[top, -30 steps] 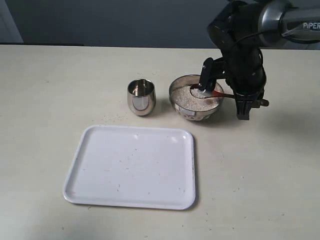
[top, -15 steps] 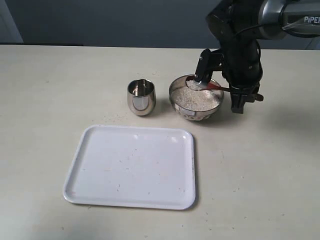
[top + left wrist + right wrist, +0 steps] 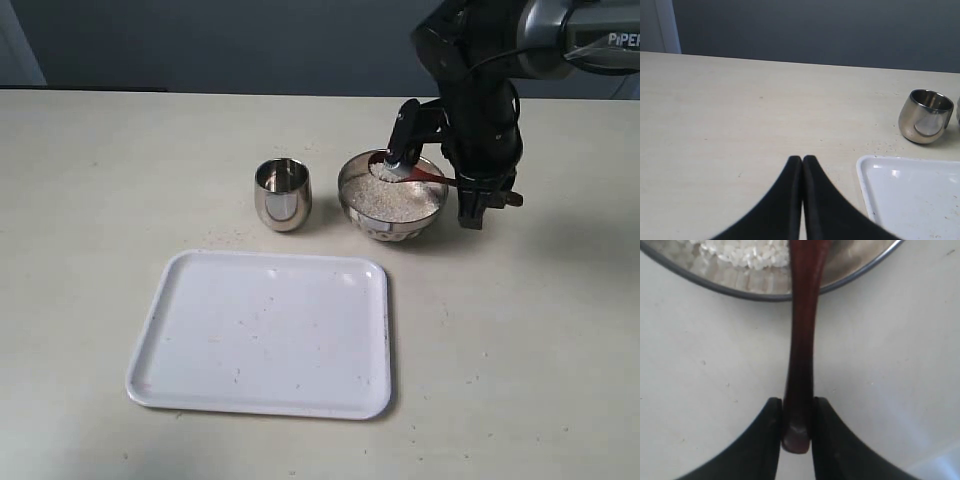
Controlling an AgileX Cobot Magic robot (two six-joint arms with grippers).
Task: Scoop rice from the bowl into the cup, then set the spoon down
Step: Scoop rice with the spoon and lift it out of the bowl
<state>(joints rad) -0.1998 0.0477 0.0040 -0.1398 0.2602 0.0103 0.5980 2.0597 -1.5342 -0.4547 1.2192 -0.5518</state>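
A: What changes now?
B: The spoon [image 3: 428, 176], gripped narrow by the right claw [image 3: 797, 406], rises loaded with rice [image 3: 400, 203] above the bowl [image 3: 392, 230], upper right of the frame.
A: So next is the cup [image 3: 282, 194]?
B: I think yes.

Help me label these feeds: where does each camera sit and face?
Exterior: raised, off the arms, looking down at table, tray, cup, bowl; right arm shows.
Left wrist: low over table, facing cup and tray; shut left end effector shows.
Right wrist: looks along spoon toward bowl and rice; right end effector grips spoon.
Exterior and left wrist share the cup.
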